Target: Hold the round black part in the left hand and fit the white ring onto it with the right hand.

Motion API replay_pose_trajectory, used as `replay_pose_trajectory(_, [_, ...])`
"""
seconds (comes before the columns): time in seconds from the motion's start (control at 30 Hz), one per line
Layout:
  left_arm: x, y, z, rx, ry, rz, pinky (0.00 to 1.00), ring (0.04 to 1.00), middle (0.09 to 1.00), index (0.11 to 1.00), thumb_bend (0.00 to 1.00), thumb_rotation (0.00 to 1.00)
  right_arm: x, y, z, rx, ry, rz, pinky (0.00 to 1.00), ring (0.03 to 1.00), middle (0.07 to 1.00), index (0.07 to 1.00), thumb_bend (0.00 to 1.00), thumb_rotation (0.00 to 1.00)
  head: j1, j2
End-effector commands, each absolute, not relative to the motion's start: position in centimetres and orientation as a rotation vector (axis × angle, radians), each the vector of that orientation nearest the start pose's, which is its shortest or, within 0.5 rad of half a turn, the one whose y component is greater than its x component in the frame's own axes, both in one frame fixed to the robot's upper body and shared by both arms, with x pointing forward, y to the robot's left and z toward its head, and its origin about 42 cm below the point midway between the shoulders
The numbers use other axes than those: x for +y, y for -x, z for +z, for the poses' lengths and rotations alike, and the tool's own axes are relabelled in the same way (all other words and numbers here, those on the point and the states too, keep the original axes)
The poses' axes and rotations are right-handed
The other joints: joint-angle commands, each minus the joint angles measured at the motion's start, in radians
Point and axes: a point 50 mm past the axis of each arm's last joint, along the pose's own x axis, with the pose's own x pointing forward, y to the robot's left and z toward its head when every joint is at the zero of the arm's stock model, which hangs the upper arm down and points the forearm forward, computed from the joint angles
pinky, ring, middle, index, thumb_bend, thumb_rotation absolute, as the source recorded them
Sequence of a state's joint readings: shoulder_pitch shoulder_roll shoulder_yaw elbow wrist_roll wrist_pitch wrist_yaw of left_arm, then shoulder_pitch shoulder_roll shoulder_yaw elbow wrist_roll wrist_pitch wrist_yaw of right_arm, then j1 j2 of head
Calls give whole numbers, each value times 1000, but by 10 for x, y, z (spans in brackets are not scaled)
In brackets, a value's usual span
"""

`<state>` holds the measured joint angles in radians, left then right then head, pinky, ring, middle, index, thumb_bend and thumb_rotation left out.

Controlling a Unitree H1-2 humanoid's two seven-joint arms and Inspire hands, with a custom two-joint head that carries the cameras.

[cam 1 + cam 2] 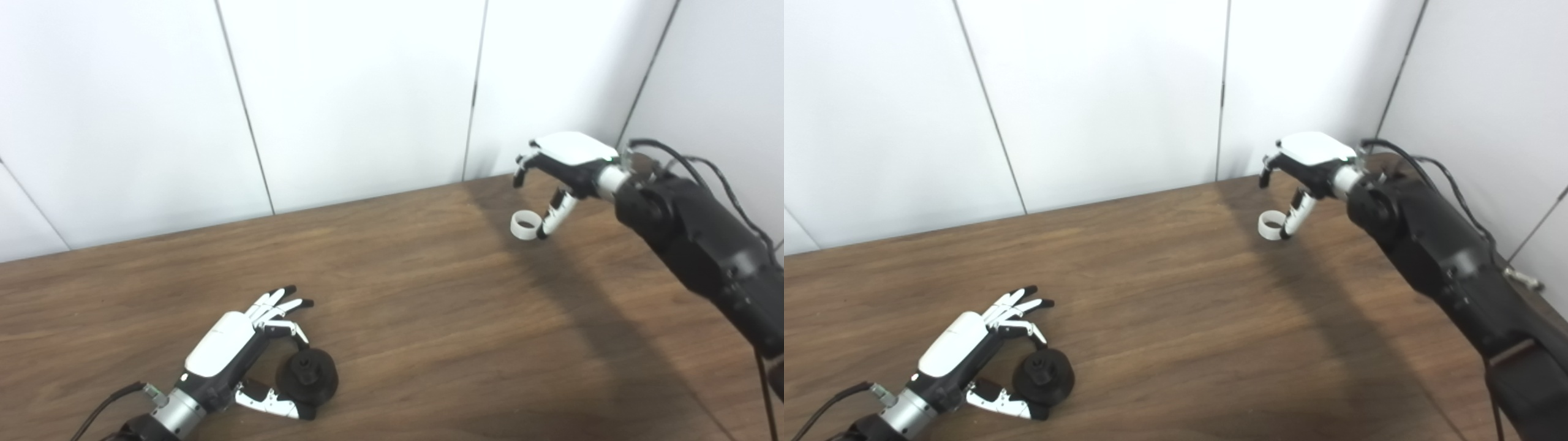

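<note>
I observed the left hand point(233, 355) low at the near left of the table point(429, 306), its thumb point(269, 401) and one curled finger point(288, 331) closed around the rim of the black part point(307, 376). The thumb lay along the part's near edge; the curled finger met its far edge. The other fingers stood straight and spread, clear of the part. The part sat flat on the table with its raised hub facing up. I judged the hand to be gripping it, though I could not confirm how firmly.

The right hand point(566, 168) was raised at the far right, near the wall point(367, 92). Its thumb point(554, 214) pointed downward with the ring point(524, 225) touching its tip. The ring's opening was tilted up towards the cameras. The fingers curled down on the far side; I could not tell whether any of them touched the ring.

Ring and part were well apart, on opposite sides of the table. The ring was not on the part.
</note>
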<state>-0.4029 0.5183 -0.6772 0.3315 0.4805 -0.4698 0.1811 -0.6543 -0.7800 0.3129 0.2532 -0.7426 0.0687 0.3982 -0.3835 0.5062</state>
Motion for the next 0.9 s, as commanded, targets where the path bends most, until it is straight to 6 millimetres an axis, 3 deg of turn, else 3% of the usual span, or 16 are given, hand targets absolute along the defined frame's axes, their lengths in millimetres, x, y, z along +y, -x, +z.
replay_pose_trajectory(0.0, [236, -347, 97, -459, -1046, -756, 1000, 1000, 899, 482, 525, 59, -379, -461, 326, -8, 1665, 178, 998, 1000, 920, 696, 1000, 217, -3, -3])
replay_pose_trajectory(0.87, [241, -340, 99, -462, -1050, -770, 1000, 1000, 901, 482, 525, 59, -370, -474, 328, 51, 1705, 238, 1000, 1000, 935, 709, 1000, 182, -14, -3])
